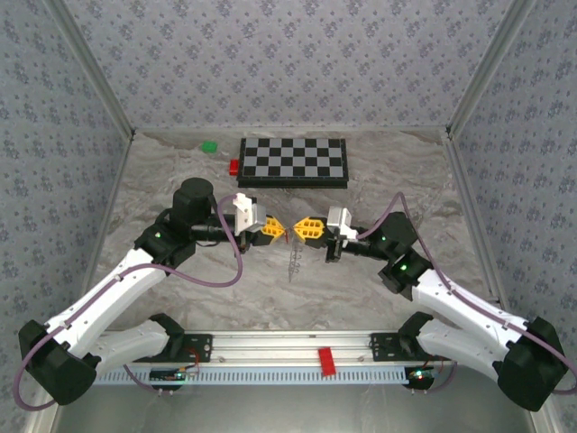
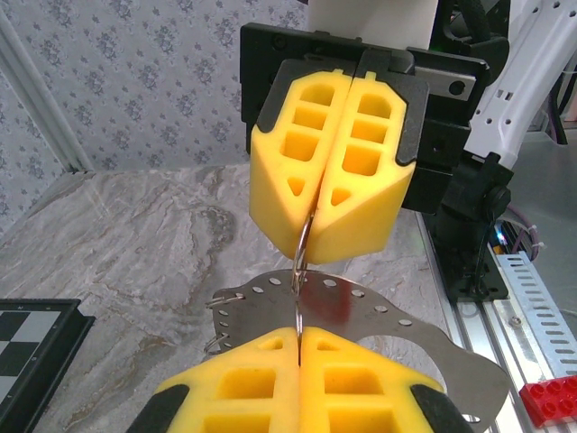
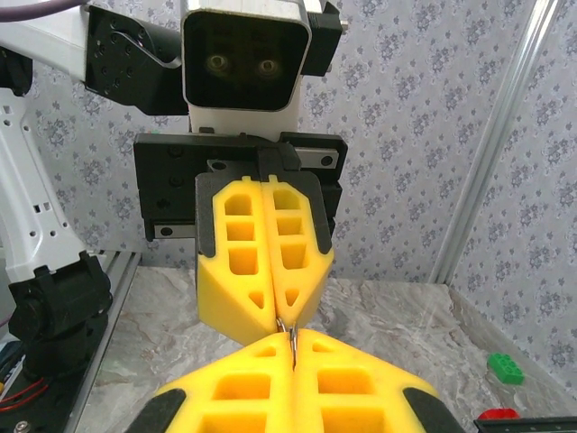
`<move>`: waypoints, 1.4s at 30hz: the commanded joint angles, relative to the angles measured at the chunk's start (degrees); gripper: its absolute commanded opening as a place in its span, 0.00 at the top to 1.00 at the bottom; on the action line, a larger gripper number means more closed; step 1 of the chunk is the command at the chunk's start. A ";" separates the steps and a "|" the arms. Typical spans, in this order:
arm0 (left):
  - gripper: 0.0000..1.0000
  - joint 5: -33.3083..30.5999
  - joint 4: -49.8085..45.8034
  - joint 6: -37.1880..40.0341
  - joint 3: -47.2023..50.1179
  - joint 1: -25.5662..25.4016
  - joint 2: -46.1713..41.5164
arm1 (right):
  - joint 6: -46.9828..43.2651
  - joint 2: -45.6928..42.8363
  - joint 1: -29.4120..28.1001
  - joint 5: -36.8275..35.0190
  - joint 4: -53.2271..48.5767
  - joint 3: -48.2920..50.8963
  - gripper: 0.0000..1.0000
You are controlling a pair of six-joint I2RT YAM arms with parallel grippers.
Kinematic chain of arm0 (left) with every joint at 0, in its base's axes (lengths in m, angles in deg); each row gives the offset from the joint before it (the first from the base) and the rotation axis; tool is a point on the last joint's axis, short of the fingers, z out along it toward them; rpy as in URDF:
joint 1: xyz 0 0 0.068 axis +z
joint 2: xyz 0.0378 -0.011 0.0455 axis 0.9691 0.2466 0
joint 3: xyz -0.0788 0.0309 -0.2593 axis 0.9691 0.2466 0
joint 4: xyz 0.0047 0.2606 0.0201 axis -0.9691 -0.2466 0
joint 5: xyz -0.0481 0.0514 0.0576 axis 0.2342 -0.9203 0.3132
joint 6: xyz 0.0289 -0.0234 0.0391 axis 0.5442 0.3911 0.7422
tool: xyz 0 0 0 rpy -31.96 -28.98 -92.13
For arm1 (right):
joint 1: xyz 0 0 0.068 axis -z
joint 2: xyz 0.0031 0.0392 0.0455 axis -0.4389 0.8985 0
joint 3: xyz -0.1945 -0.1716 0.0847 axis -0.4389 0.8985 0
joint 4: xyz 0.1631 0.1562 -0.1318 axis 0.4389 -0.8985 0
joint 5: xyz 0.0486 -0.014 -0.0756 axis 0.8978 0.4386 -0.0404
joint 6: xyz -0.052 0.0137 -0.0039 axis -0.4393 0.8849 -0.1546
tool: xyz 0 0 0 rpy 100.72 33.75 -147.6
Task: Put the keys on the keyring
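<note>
My left gripper (image 1: 278,231) and right gripper (image 1: 297,229) meet tip to tip above the middle of the table. Both are shut on a thin wire ring (image 2: 304,242) that runs between them. From that ring hangs the keyring (image 2: 410,325), a flat grey metal loop with small holes along its rim, tilted below the fingers. In the top view it hangs as a faint grey shape (image 1: 293,262). A tiny red speck, a patch on the shiny metal, shows between the fingertips. In the left wrist view my left gripper (image 2: 299,336) faces the right gripper (image 2: 314,212). My right gripper (image 3: 293,336) meets the left gripper (image 3: 282,317).
A chessboard (image 1: 293,162) lies at the back of the table, with a red block (image 1: 234,167) at its left end and a green block (image 1: 209,145) further back left. Another red block (image 1: 326,360) sits on the front rail. Patterned walls enclose the table.
</note>
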 commanded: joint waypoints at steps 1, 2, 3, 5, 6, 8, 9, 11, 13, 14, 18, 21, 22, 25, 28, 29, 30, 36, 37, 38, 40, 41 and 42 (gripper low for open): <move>1.00 1.36 0.00 0.32 -1.15 0.11 -0.36 | -0.27 -0.63 0.30 -0.60 2.21 -0.10 1.00; 1.00 1.28 0.01 0.32 -1.16 0.12 -0.36 | -0.19 -0.38 0.30 -0.56 2.39 -0.12 1.00; 1.00 1.35 0.01 0.32 -1.14 0.12 -0.34 | -0.10 -0.20 0.30 -0.42 2.52 -0.12 1.00; 1.00 1.37 0.09 0.28 -1.14 0.09 -0.32 | 0.24 0.37 0.32 0.01 2.84 -0.22 1.00; 1.00 1.36 0.06 0.32 -1.14 0.09 -0.36 | 0.33 0.51 0.33 0.10 2.92 -0.29 1.00; 1.00 1.39 0.10 0.32 -1.17 0.13 -0.29 | 0.48 0.87 0.26 0.32 3.12 -0.44 1.00; 1.00 1.39 0.08 0.32 -1.14 0.06 -0.27 | 0.48 0.87 0.22 0.40 3.11 -0.47 1.00; 1.00 1.38 0.15 0.32 -1.21 0.07 -0.34 | 0.52 1.04 0.21 0.47 3.11 -0.55 1.00; 1.00 1.39 0.09 0.32 -1.15 0.10 -0.36 | 0.52 1.04 0.12 0.46 3.10 -0.53 1.00; 1.00 1.37 0.11 0.32 -1.19 0.10 -0.36 | 0.52 1.08 0.15 0.45 3.10 -0.48 1.00; 1.00 1.36 0.03 0.40 -1.20 0.06 -0.28 | 0.43 0.62 0.12 0.27 3.10 -0.38 1.00; 1.00 1.12 0.02 0.41 -1.17 0.07 -0.19 | 0.30 -0.15 0.12 0.15 2.67 -0.29 1.00; 1.00 0.97 0.05 0.46 -1.13 0.08 -0.19 | 0.26 -0.45 0.17 0.10 2.57 -0.25 1.00; 1.00 0.64 0.04 0.50 -1.04 0.12 -0.17 | 0.17 -1.16 0.13 0.05 2.33 -0.15 1.00; 1.00 0.68 0.04 0.41 -1.13 0.12 -0.10 | 0.17 -0.93 0.12 0.23 2.31 -0.23 1.00; 1.00 0.80 0.05 0.41 -1.17 0.10 -0.10 | 0.21 -0.69 0.13 0.32 2.35 -0.27 1.00; 1.00 0.88 0.07 0.41 -1.15 0.06 -0.09 | 0.26 -0.41 0.05 0.38 2.44 -0.31 1.00; 1.00 1.26 -0.01 0.41 -1.18 0.10 -0.27 | 0.26 0.69 0.04 0.06 2.83 -0.39 1.00; 1.00 1.24 -0.01 0.41 -1.13 0.11 -0.25 | 0.18 0.69 0.04 -0.06 2.83 -0.41 1.00; 1.00 1.34 -0.08 0.41 -1.13 0.07 -0.33 | 0.17 0.71 0.08 -0.11 2.83 -0.46 1.00; 1.00 1.32 -0.08 0.34 -1.13 0.11 -0.36 | 0.17 0.80 0.04 -0.05 2.83 -0.45 1.00; 1.00 1.36 -0.09 0.41 -1.13 0.08 -0.32 | 0.17 0.90 0.04 -0.04 2.85 -0.41 1.00; 1.00 1.36 -0.05 0.41 -1.13 0.08 -0.36 | 0.17 0.93 0.04 0.00 2.83 -0.47 1.00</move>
